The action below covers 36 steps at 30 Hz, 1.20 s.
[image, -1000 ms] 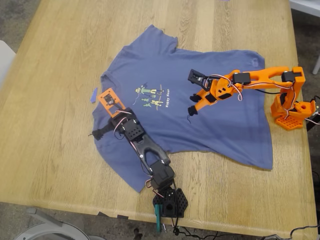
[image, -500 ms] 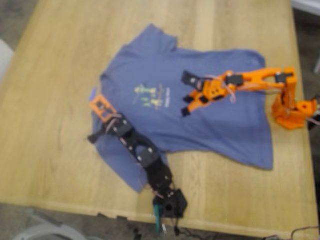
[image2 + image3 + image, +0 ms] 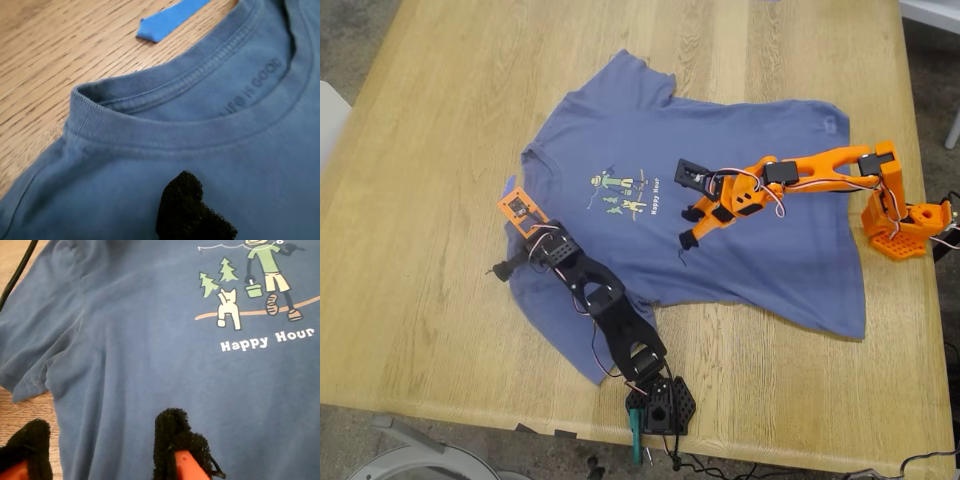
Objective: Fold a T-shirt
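- One T-shirt [image 3: 760,250] lies spread flat on the bench [image 3: 440,120], under both grippers. There are two arms, one black and one orange.
- The first gripper [image 3: 530,235], on the black arm, hangs over the collar [image 3: 165,135]. One blue tape scrap [image 3: 167,20] lies on bare wood just beyond that collar.
- Only one black pad [image 3: 187,210] of the first gripper shows in its wrist view, so whether it is released or clenched cannot be told.
- The second gripper [image 3: 688,228], on the orange arm, is over the shirt's middle with the print [image 3: 250,285] ahead of it. Its two black fingertips [image 3: 172,437] stand apart over the cloth, released and grasping nothing.
- The second wrist view alone reads "Happy Hour" and shows a sleeve hem [image 3: 30,385] and a dark cable [image 3: 20,265]. The first wrist view alone shows lettering inside the neck.
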Each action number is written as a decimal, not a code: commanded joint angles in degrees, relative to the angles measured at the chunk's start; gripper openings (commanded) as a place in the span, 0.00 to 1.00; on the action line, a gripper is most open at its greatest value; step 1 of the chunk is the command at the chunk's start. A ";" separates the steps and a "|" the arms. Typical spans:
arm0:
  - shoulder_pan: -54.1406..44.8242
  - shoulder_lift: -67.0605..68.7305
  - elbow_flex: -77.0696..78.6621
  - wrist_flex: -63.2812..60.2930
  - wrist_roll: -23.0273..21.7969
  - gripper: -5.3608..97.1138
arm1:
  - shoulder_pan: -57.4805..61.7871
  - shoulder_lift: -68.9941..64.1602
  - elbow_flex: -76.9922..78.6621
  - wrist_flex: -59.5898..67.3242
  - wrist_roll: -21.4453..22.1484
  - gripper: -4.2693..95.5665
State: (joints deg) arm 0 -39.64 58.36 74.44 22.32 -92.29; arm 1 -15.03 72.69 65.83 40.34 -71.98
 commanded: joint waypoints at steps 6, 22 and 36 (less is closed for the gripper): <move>-0.35 -5.80 -14.59 -0.26 -0.18 0.78 | 0.88 10.11 13.10 0.00 -0.35 0.35; 1.23 -14.15 -14.85 2.11 -4.92 0.57 | -0.88 17.05 24.96 -2.02 0.18 0.35; 1.85 -17.40 -16.08 4.57 -10.90 0.37 | 2.20 13.27 24.17 -7.47 0.26 0.35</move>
State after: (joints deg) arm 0 -38.50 41.75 59.24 26.28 -101.60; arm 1 -13.62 85.61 91.76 34.10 -71.98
